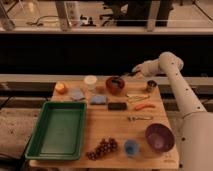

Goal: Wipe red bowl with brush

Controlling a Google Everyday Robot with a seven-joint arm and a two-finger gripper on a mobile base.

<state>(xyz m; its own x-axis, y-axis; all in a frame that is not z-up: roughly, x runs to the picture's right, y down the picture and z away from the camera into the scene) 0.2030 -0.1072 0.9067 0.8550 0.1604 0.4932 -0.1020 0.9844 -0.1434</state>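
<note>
here, in the camera view, the robot's gripper (pixel 136 70) hangs above the far edge of the wooden table (pixel 107 127), just right of and slightly above the red bowl (pixel 115 85). a dark handle, likely the brush (pixel 127 77), slants from the gripper down-left toward the bowl's rim; whether the jaws clench it cannot be told. the bowl sits at the table's back, between a white cup (pixel 90 81) and a metal cup (pixel 151 86).
</note>
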